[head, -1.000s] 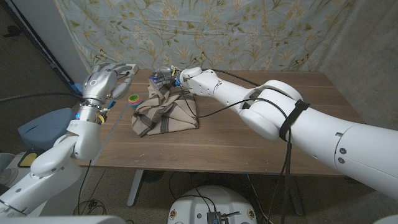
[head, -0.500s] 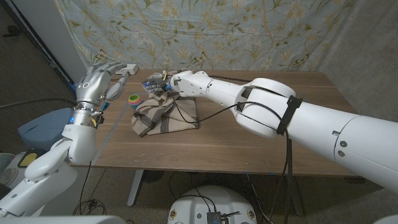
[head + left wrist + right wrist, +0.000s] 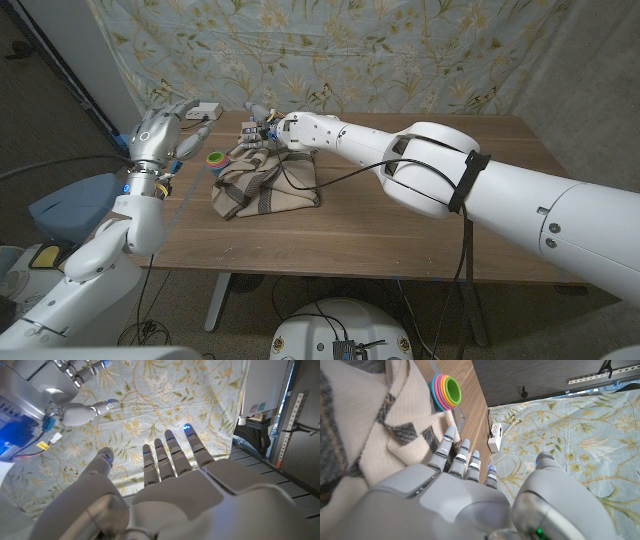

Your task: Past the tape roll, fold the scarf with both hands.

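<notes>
Since a second ago my right hand [image 3: 262,129] has slid along the scarf's [image 3: 265,183] far edge toward the rainbow tape roll [image 3: 214,158], fingers spread, gripping nothing. Left hand [image 3: 160,130] hovers open, raised just outside the scarf. Scarf lies bunched on the table [image 3: 420,210]; fold not begun.

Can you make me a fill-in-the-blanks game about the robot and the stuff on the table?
1. The scarf lies bunched up on the ______ table.
2. The left robot hand is raised with its fingers spread and holds ______.
3. The rainbow-colored stacked rings sit between the scarf and the ______ robot hand.
4. The right robot hand is at the scarf's ______ edge.

Missing words: wooden; nothing; left; far
</notes>
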`<move>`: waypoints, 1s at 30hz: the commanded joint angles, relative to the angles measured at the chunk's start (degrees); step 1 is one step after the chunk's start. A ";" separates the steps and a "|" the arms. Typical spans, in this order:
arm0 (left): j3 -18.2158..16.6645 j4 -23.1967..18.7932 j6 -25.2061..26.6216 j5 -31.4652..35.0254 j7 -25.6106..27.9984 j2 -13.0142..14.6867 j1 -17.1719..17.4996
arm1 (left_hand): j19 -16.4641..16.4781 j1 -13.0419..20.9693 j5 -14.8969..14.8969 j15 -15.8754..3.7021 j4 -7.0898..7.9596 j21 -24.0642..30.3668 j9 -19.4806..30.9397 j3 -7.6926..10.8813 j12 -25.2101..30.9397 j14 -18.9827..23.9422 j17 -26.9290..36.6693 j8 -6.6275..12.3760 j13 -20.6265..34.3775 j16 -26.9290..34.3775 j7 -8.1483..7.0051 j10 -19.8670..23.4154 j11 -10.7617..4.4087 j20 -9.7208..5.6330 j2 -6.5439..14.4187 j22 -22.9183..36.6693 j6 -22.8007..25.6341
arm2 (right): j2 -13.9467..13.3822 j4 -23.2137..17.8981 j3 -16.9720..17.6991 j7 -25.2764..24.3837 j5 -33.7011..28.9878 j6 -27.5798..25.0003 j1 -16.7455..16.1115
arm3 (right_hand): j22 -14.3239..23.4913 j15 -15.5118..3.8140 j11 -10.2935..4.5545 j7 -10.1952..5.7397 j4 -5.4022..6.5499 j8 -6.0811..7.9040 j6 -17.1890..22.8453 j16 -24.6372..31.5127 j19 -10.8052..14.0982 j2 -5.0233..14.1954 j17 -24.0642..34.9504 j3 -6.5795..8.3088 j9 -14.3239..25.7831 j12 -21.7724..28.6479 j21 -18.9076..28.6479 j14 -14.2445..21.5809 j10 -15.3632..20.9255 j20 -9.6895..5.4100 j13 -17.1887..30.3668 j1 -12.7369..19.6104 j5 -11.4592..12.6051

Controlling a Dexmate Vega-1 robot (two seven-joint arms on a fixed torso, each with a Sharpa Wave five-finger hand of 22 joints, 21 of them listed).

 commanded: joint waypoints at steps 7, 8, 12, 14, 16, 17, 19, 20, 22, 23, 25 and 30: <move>14.25 8.14 18.25 -5.90 -3.87 -0.56 -16.50 | 4.61 1.77 0.51 -0.64 -2.73 2.19 0.30 -0.85 1.45 4.14 -0.27 1.66 0.47 0.61 2.24 3.44 1.06 -1.38 -1.85 0.39 2.94 | -3.36 -0.11 21.15 4.49 -37.30 -0.07 -2.95 | 0.31 0.77 2.96 3.96 -1.55 1.70 7.65 1.22 2.65 2.28 -1.15 0.87 0.04 1.86 -1.15 2.00 4.99 -1.49 0.11 0.99 0.28; 14.95 8.62 18.31 -6.38 -3.56 -0.32 -17.20 | 4.06 2.41 0.56 -0.88 -3.13 2.01 0.31 -0.82 1.54 3.99 -0.25 1.70 0.49 0.51 2.10 3.78 0.68 -1.52 -1.84 0.39 3.17 | -2.96 -0.11 25.94 5.55 -43.41 -0.07 -3.51 | 0.35 1.35 3.71 4.62 -1.98 1.97 9.27 1.67 3.29 2.57 -1.29 0.93 0.06 2.42 -1.35 2.80 6.86 -1.95 0.19 1.17 0.17; 17.53 11.05 18.03 -7.89 -1.05 0.02 -20.01 | 3.65 4.50 0.58 -1.98 -4.21 1.93 0.36 -0.95 1.98 4.14 -0.17 2.36 0.54 0.48 1.39 5.36 -0.44 -1.65 -1.97 0.35 5.44 | -4.67 -0.11 28.66 7.84 -46.59 3.72 -4.27 | 0.40 1.58 4.37 5.73 -2.70 2.73 12.88 2.64 4.63 3.27 -1.32 1.11 0.10 2.89 -1.56 4.53 8.87 -2.19 0.33 1.48 0.03; 18.40 12.19 17.66 -9.18 -0.06 -0.08 -21.34 | 3.68 5.19 0.58 -2.17 -4.49 1.96 0.37 -1.04 2.07 4.26 -0.16 2.59 0.55 0.49 1.40 5.76 -0.81 -1.72 -2.12 0.32 6.27 | -5.87 -0.11 28.72 11.48 -46.32 5.85 -4.61 | 0.43 1.50 4.37 5.91 -3.30 3.31 15.46 2.94 5.14 3.57 -1.35 1.21 0.11 3.24 -1.81 4.91 10.28 -2.22 0.40 1.81 -0.06; 19.17 13.04 17.77 -10.78 0.15 -0.34 -22.77 | 3.76 5.70 0.55 -2.34 -4.68 1.99 0.38 -1.23 2.19 4.44 -0.17 2.78 0.56 0.52 1.31 6.26 -1.14 -1.76 -2.45 0.30 7.03 | -7.24 -0.11 28.90 16.91 -46.12 8.91 -5.18 | 0.44 1.37 4.54 6.28 -3.70 3.71 17.19 3.21 5.47 3.90 -1.36 1.38 0.12 3.38 -1.95 5.34 10.97 -2.30 0.44 2.14 -0.08; 19.54 13.49 17.79 -11.68 0.16 -0.52 -23.52 | 3.87 5.90 0.53 -2.51 -4.74 2.04 0.39 -1.43 2.24 4.78 -0.16 2.77 0.57 0.62 1.31 6.47 -1.03 -1.79 -2.75 0.29 7.19 | -7.83 -0.11 29.23 19.68 -45.85 10.49 -5.54 | 0.44 1.27 4.68 6.37 -3.89 3.97 18.28 3.32 5.58 3.97 -1.35 1.39 0.13 3.44 -2.06 5.48 11.32 -2.32 0.46 2.20 -0.13; 20.19 14.69 17.08 -13.58 0.43 -0.83 -24.94 | 4.03 6.09 0.53 -2.49 -4.76 2.10 0.39 -1.79 2.34 4.82 -0.17 2.77 0.58 0.60 1.42 6.91 -0.98 -1.79 -3.28 0.26 7.48 | -8.77 -0.11 29.95 24.53 -45.35 13.48 -6.29 | 0.46 1.25 4.69 6.67 -4.18 4.25 19.76 3.44 5.91 4.07 -1.35 1.35 0.13 3.57 -2.20 5.56 12.03 -2.42 0.49 2.24 -0.21; 20.60 15.26 16.88 -14.45 0.39 -0.93 -25.69 | 4.25 6.08 0.54 -2.48 -4.75 2.18 0.39 -1.99 2.35 4.92 -0.17 2.76 0.58 0.61 1.40 7.00 -1.03 -1.90 -3.59 0.25 7.57 | -9.10 0.21 30.17 26.75 -45.25 15.03 -6.45 | 0.46 1.22 4.64 6.71 -4.23 4.36 20.23 3.48 5.95 4.10 -1.35 1.34 0.13 3.56 -2.24 5.60 12.07 -2.37 0.49 2.23 -0.22; 22.02 16.61 16.94 -15.04 1.07 -1.17 -27.32 | 4.50 6.00 0.59 -2.05 -4.69 2.27 0.39 -2.52 2.27 4.79 -0.19 2.71 0.59 0.49 1.74 6.97 -1.02 -1.98 -4.41 0.22 7.74 | -9.61 0.99 30.60 30.65 -45.04 18.02 -6.65 | 0.46 1.04 4.65 7.02 -4.34 4.44 20.77 3.56 6.00 4.17 -1.34 1.34 0.13 3.65 -2.33 5.70 12.46 -2.41 0.50 2.24 -0.25; 22.89 17.23 17.45 -15.05 1.42 -1.38 -28.22 | 4.57 5.94 0.61 -2.07 -4.65 2.29 0.39 -2.70 2.21 4.80 -0.19 2.69 0.59 0.47 1.72 6.90 -1.05 -2.00 -4.68 0.20 7.80 | -9.52 1.94 30.80 31.36 -45.00 18.83 -6.29 | 0.46 1.09 4.71 7.09 -4.39 4.51 21.14 3.59 6.01 4.19 -1.33 1.32 0.13 3.67 -2.39 5.71 12.58 -2.42 0.51 2.22 -0.27; 24.36 18.22 18.42 -15.64 1.18 -1.61 -29.96 | 4.66 5.82 0.68 -1.90 -4.58 2.30 0.39 -3.11 2.16 4.85 -0.21 2.59 0.59 0.43 1.72 6.89 -0.79 -2.01 -5.30 0.18 7.78 | -8.93 5.05 31.43 33.40 -44.63 21.22 -5.24 | 0.47 1.18 4.82 7.47 -4.47 4.69 22.07 3.64 6.07 4.27 -1.31 1.26 0.12 3.65 -2.52 5.70 12.74 -2.43 0.52 2.13 -0.30; 28.64 21.58 20.87 -16.85 -0.06 -2.61 -34.85 | 5.42 5.69 0.96 -1.19 -4.36 2.56 0.38 -4.14 2.02 5.06 -0.30 2.31 0.55 0.29 2.01 7.05 -0.32 -2.01 -6.84 0.13 7.77 | -10.17 5.06 32.55 42.59 -43.74 27.90 -6.28 | 0.48 1.27 4.85 7.92 -4.51 4.77 22.82 3.68 6.06 4.34 -1.28 1.18 0.12 3.64 -2.69 5.66 12.95 -2.40 0.53 1.95 -0.34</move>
